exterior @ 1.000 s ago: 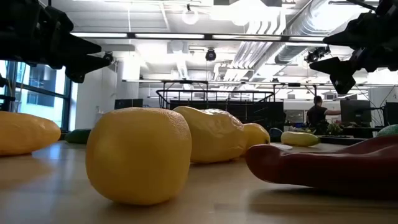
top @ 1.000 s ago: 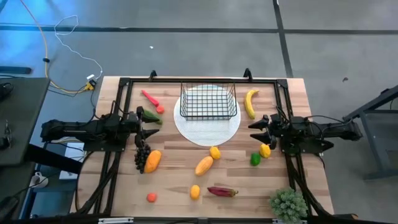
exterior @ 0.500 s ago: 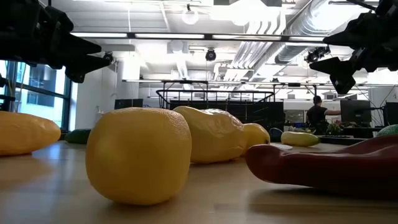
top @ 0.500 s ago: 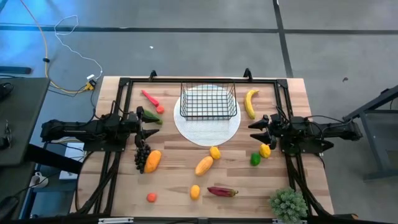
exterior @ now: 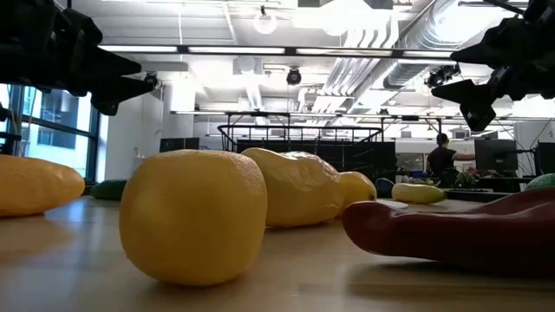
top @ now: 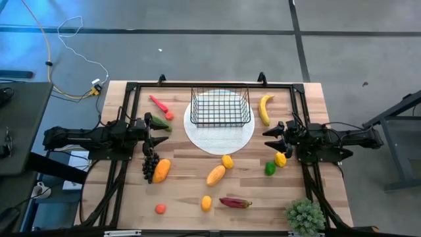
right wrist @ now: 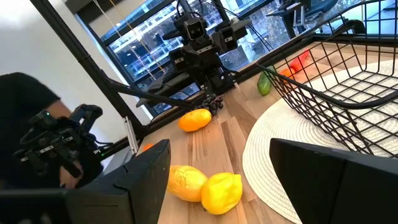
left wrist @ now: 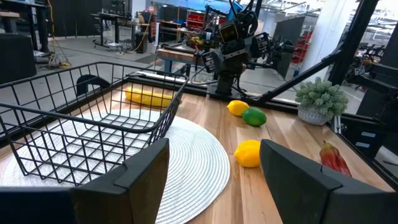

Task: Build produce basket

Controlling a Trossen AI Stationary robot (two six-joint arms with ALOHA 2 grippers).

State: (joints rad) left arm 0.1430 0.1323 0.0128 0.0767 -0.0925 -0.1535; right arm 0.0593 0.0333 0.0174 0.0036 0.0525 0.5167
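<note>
High view shows both arms stretched flat inward: left gripper (top: 158,136) and right gripper (top: 271,137), fingers apart, holding nothing, flank the empty basket (top: 220,107) on the white plate (top: 218,143), far centre.

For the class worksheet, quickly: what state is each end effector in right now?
Left end effector: open, holding nothing, beside the grapes.
Right end effector: open, holding nothing, near the banana.

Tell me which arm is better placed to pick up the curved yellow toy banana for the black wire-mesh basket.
Right, most likely. The curved yellow toy banana lies at the right of the black wire-mesh basket, just beyond the open right gripper. The open left gripper sits left of the round white woven plate, near the dark grapes.
</note>
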